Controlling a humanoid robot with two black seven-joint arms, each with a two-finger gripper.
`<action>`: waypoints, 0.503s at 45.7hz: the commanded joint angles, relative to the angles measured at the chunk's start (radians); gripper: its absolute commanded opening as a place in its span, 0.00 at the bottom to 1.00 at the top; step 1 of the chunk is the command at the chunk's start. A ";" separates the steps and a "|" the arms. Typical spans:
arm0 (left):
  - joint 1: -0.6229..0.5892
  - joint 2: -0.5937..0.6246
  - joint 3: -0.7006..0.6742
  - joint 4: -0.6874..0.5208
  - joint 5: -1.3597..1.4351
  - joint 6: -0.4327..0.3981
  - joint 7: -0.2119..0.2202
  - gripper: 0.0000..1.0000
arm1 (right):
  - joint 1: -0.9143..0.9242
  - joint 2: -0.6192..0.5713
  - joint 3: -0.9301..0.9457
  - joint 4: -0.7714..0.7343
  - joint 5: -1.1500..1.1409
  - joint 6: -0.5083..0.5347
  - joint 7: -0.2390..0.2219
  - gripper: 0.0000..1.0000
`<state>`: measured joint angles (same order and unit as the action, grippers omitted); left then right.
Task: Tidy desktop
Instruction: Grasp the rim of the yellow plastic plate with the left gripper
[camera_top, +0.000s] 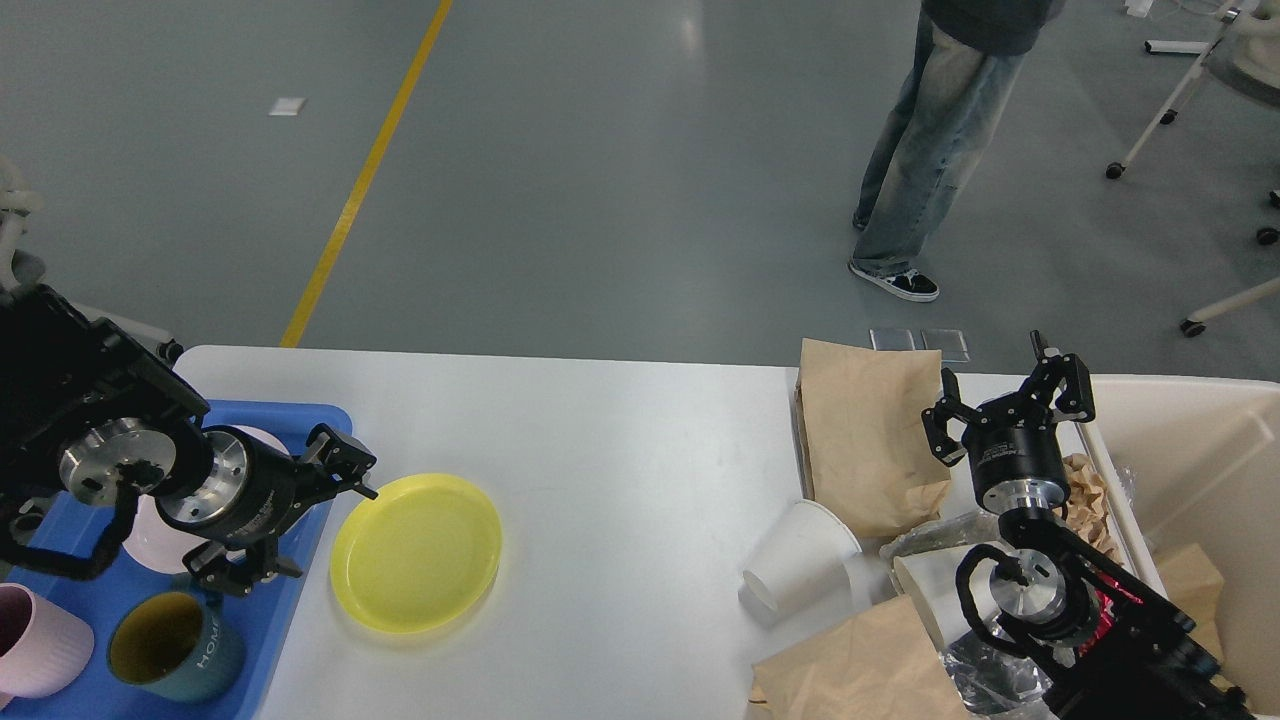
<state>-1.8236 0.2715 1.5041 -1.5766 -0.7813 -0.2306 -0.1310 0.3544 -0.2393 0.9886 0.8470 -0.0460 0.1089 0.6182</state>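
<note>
From the head view, the white table (620, 440) spans the lower frame. The left arm reaches in from the left above a blue tray (300, 590), and its left end effector (300, 505) points right toward a yellow plate (416, 552), fingers spread apart and empty, the upper tip just beside the plate's rim. The right arm rises from the lower right; its right end effector (1010, 400) points away, fingers apart, over a brown paper bag (865, 430) beside a tipped white cup (795, 565) and a beige bin (1200, 450).

grey floor (620, 170) with yellow line (365, 175)
</note>
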 joint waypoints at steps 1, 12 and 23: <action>0.142 0.028 -0.100 0.032 0.014 0.119 -0.004 0.94 | 0.000 0.000 -0.001 0.000 0.000 0.000 0.000 1.00; 0.358 0.100 -0.241 0.220 0.152 0.134 0.002 0.95 | 0.000 0.000 0.001 0.000 0.000 0.000 0.000 1.00; 0.444 0.109 -0.277 0.233 0.166 0.140 0.001 0.90 | 0.000 0.000 0.001 0.000 0.000 0.000 0.000 1.00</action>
<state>-1.4181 0.3743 1.2311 -1.3450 -0.6118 -0.0942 -0.1290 0.3544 -0.2393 0.9887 0.8465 -0.0460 0.1089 0.6182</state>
